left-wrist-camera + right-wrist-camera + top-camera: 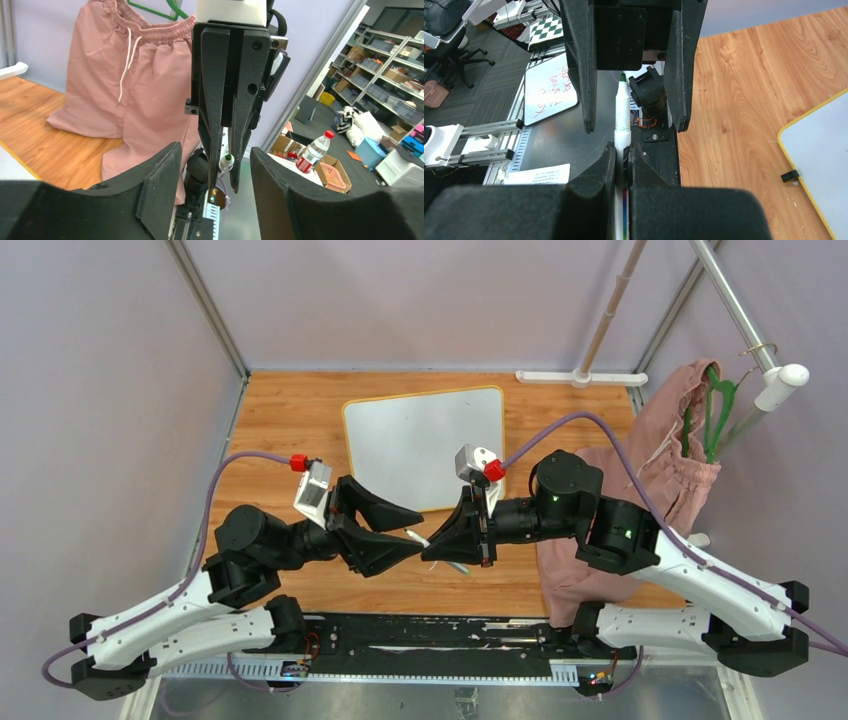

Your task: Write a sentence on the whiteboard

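Note:
The whiteboard (pixel 425 445) lies flat at the back middle of the wooden table, white with a yellow rim. Its surface is blank and no sentence shows on it. Its corner also shows in the right wrist view (pixel 819 145). My right gripper (pixel 440 548) (pixel 623 150) is shut on a white marker (pixel 622 112) with a green tip, held high above the middle of the table. My left gripper (pixel 415 533) (pixel 215 185) is open. Its fingers (pixel 584 65) stand on either side of the marker's tip (pixel 228 159) without touching it. The two grippers face each other.
Pink shorts (pixel 660 470) on a green hanger (pixel 715 410) hang at the table's right side. A white pole base (pixel 580 377) lies at the back edge. Another whiteboard with red writing (pixel 549 90) stands off the table.

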Motion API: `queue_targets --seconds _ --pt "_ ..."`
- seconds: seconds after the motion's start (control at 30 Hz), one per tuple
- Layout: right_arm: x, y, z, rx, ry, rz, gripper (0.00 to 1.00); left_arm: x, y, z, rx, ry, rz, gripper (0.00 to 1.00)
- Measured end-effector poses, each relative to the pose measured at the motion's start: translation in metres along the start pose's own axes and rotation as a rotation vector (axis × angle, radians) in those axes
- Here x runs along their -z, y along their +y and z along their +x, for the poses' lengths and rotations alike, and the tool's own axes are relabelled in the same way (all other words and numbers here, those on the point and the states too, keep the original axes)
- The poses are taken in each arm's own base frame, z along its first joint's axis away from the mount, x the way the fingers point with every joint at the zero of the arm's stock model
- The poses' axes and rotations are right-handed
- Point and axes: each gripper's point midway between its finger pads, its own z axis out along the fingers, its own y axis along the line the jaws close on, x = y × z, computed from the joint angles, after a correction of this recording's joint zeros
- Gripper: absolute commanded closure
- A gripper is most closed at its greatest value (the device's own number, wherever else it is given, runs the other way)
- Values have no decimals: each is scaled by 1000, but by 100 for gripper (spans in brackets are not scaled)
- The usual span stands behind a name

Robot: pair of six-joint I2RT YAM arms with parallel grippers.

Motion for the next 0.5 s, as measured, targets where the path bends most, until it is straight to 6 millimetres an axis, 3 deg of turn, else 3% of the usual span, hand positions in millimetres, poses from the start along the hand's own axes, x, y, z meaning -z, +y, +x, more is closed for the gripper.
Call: queue_targets --seconds 0.17,0.5 --pt "1 2 -1 0 -4 -7 100 -3 -3 -1 17 -7 16 65" --pt "1 2 -1 0 -6 -9 100 -4 -7 -3 32 -10 38 65"
